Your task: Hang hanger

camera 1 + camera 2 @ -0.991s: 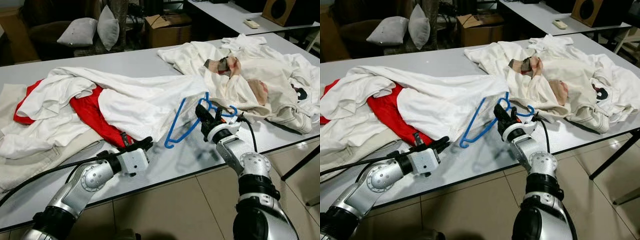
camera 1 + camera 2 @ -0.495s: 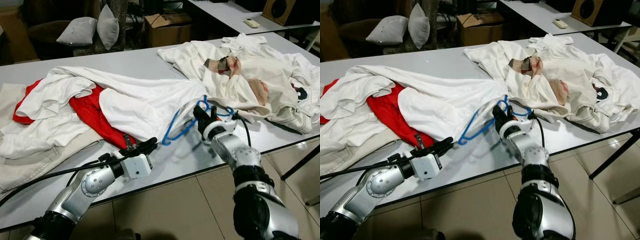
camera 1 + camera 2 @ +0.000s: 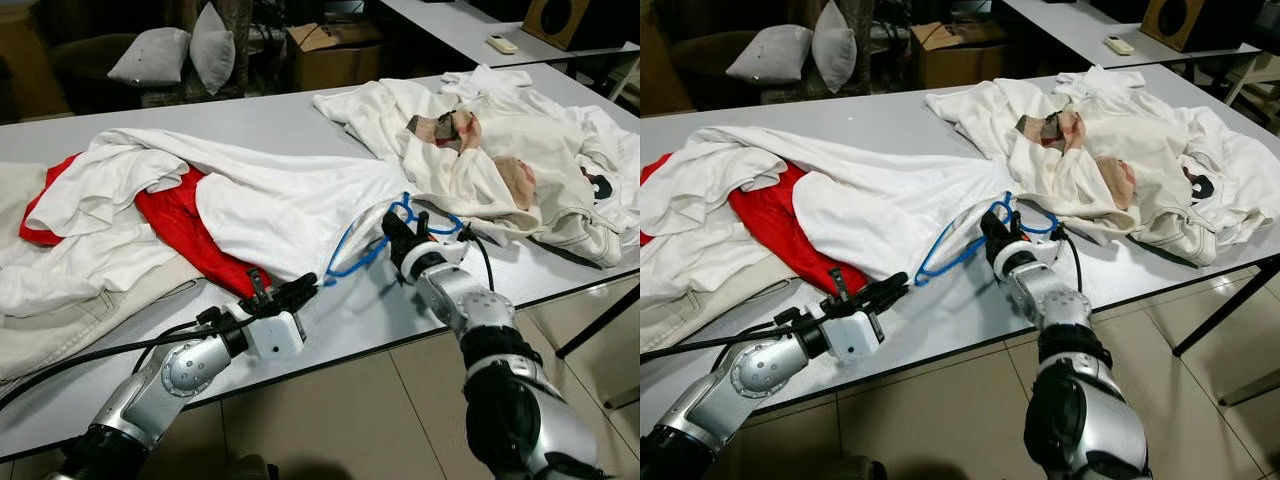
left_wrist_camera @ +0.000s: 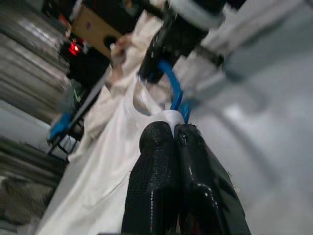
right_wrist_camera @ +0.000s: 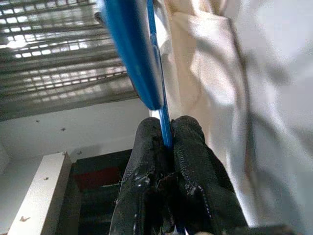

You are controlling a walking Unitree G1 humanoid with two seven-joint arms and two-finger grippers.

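Over on the left of the long grey table (image 3: 330, 330) lies a beige cloth (image 3: 60, 320), coarse and flat, with a rumpled white garment (image 3: 100, 230) heaped on it and a smooth red one (image 3: 180, 225) showing through underneath. The left gripper (image 3: 300, 291) rests low over the near edge of the tabletop, its two black textured fingers (image 4: 161, 181) pressed together at the tips on the hem of a big white shirt (image 3: 290, 205) that spreads across the middle.

Right of that, a thin blue hanger (image 3: 355, 250), wire-like with a curled hook, lies partly tucked under the shirt's edge, its near end poking out onto bare table. The right gripper (image 3: 393, 228) is clamped on the hanger near the hook; in the right wrist view the slim blue bar (image 5: 161, 112) runs straight in between the closed black pads.

Further right, a cream sweatshirt (image 3: 500, 150) with printed patches lies crumpled toward the far right corner. Beyond the table sit two grey pillows (image 3: 190, 50) and a cardboard box (image 3: 335, 50).
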